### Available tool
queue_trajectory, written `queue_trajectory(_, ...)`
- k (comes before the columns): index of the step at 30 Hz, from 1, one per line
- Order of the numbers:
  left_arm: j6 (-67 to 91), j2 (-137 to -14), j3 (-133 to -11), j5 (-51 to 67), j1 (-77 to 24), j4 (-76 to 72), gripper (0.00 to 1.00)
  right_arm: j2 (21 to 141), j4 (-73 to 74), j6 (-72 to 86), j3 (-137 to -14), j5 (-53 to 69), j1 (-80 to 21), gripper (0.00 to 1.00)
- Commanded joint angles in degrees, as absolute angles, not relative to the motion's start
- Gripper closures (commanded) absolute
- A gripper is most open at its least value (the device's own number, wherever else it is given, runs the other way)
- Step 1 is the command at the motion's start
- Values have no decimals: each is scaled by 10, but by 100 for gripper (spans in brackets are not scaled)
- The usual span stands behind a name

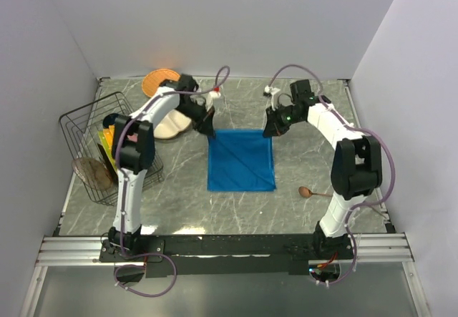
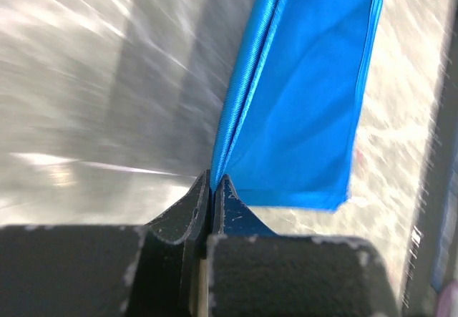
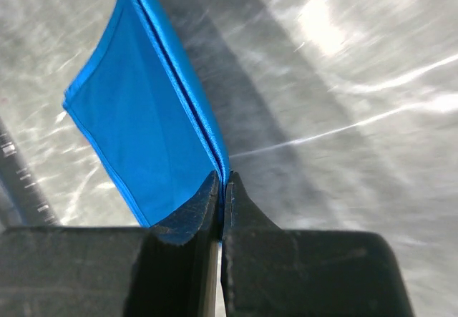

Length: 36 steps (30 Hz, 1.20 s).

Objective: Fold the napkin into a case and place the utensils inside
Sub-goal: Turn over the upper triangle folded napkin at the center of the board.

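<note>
The bright blue napkin (image 1: 241,161) hangs open from both my grippers, its far edge lifted off the marble table. My left gripper (image 1: 210,130) is shut on its far left corner; in the left wrist view the cloth (image 2: 300,102) runs out from between the closed fingertips (image 2: 212,181). My right gripper (image 1: 270,131) is shut on the far right corner, and the blue cloth (image 3: 136,124) is pinched between its jaws (image 3: 223,181). A brown wooden spoon (image 1: 309,192) lies on the table to the right of the napkin, beside the right arm.
A wire basket (image 1: 100,145) with coloured flat plates stands at the left. An orange plate (image 1: 157,81) and a pale plate (image 1: 172,125) lie at the back left behind the left arm. Walls close in the table on three sides.
</note>
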<state>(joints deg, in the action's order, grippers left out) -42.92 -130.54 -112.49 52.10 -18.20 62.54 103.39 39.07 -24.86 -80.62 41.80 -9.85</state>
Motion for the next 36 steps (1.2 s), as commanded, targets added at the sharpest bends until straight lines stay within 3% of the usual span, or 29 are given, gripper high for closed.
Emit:
queue_trajectory(1,-295,-1195,-1137,427,-171,436,99,926,294,-299,-808,341,-84,100)
queue_trajectory(7,-312,-1163,-1164,302,-182,303,99,891,54,-368,-775,296,-58,100)
queue_trajectory(12,-375,-1100,-1013,229,-205,128,99,898,-84,-463,-741,317,-52,100)
queue_trajectory(18,-424,-1044,-825,207,-238,69,99,852,-202,-640,-515,366,-75,100)
queue_trajectory(23,-456,-993,-664,200,-274,53,99,794,-181,-796,-350,406,-101,100)
queue_trajectory(28,-442,-969,-607,194,-312,65,99,749,-120,-863,-275,404,-143,100)
queue_trajectory(32,-427,-976,-620,190,-317,85,99,725,-92,-850,-258,377,-152,100)
queue_trajectory(36,-392,-1013,-720,192,-299,130,99,755,-98,-743,-354,316,-145,100)
